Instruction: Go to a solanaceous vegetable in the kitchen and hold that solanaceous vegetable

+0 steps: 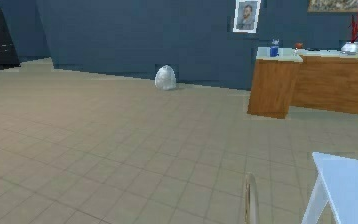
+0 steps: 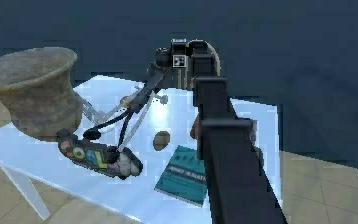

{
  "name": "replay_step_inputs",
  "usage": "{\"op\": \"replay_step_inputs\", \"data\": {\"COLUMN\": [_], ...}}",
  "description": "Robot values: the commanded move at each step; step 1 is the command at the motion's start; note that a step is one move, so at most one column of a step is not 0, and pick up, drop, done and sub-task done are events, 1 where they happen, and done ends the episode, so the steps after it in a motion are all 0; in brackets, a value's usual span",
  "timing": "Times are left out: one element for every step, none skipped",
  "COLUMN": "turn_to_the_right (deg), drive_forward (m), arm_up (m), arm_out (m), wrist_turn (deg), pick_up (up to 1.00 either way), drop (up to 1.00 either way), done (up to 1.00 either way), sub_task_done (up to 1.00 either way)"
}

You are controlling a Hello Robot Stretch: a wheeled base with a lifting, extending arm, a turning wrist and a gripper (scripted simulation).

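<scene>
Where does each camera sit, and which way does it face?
Forward view: it sits on the robot and looks ahead and somewhat down, across the tiled floor to a blue wall and a wooden counter.
Arm side view: it sits on the robot's body and looks out sideways and down onto a white table with a vase and a book. The arm and gripper show here.
Shared: the white corner at the forward view's lower right is probably this same table.
</scene>
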Motion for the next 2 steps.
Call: {"op": "replay_step_inputs", "data": {"turn_to_the_right": [0.0,0.0], "drive_forward": [0.0,0.0], "arm_up": [0.0,0.0], "arm_out": [0.0,0.0], "wrist_turn": [45.0,45.0], "pick_up": [0.0,0.0], "drop": [0.0,0.0], "done": [0.0,0.0], "sub_task_done": [0.0,0.0]}}
